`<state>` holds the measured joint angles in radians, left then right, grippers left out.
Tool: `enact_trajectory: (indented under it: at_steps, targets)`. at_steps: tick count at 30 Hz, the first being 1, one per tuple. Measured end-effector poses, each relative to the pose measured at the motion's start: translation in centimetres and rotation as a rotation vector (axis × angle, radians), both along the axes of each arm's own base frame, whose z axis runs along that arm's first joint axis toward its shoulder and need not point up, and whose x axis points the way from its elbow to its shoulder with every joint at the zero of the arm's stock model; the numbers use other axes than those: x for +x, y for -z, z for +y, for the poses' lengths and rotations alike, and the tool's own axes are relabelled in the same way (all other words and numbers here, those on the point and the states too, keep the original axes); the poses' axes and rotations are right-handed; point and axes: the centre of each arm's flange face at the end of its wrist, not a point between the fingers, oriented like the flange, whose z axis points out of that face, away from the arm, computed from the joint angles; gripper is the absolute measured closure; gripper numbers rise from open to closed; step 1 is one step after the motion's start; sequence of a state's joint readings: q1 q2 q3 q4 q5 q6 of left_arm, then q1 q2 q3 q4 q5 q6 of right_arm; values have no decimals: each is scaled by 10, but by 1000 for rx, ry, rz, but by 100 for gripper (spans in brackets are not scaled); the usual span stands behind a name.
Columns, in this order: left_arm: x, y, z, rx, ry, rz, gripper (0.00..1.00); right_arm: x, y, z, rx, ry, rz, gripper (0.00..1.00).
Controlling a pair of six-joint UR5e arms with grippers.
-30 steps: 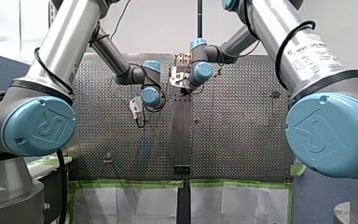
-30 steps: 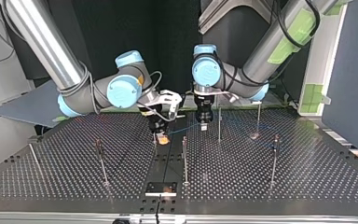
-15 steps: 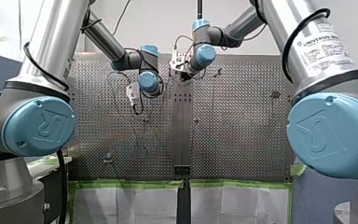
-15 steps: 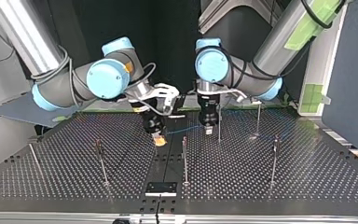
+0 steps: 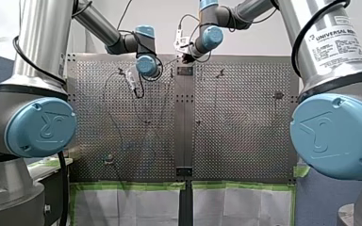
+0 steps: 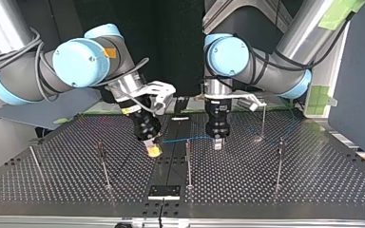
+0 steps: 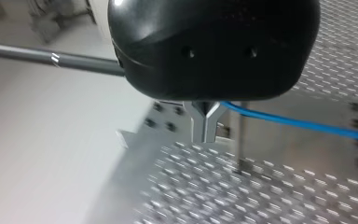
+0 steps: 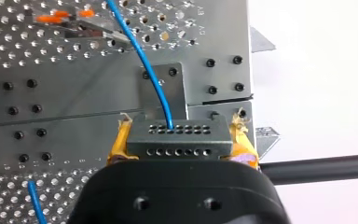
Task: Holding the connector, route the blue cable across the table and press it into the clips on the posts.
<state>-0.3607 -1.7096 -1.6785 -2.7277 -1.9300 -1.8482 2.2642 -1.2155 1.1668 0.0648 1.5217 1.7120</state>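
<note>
My right gripper (image 6: 153, 151) is clamped on the connector (image 8: 175, 138), which sits between its yellow pads (image 8: 242, 142). The blue cable (image 7: 298, 122) leaves the connector ahead of it and runs to my left gripper (image 7: 206, 135), whose metal fingers are pinched together on it, a thin post (image 7: 240, 140) just beside them

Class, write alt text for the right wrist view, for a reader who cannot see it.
My right gripper clamps a grey connector, dotted with two rows of holes, between its yellow pads. A blue cable leaves one hole and curves away ahead of the gripper over the perforated metal table.
</note>
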Motion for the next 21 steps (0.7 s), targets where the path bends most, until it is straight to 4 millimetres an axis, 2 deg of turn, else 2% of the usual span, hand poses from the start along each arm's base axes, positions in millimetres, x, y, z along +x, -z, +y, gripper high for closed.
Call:
enact_trajectory:
  at_steps: [5,8,15,21]
  targets:
    - [-7,-26,3,-11,30,-47,100,-3,0,-2,3,2,0,100]
    - [-11,-29,5,-10,39,-49,100,-5,6,-3,12,5,6,100]
    - [-8,-8,-2,14,74,-13,100,-10,17,-8,29,-1,19,100]
    - [4,17,-14,17,106,0,100,-10,28,-15,42,-13,30,100]
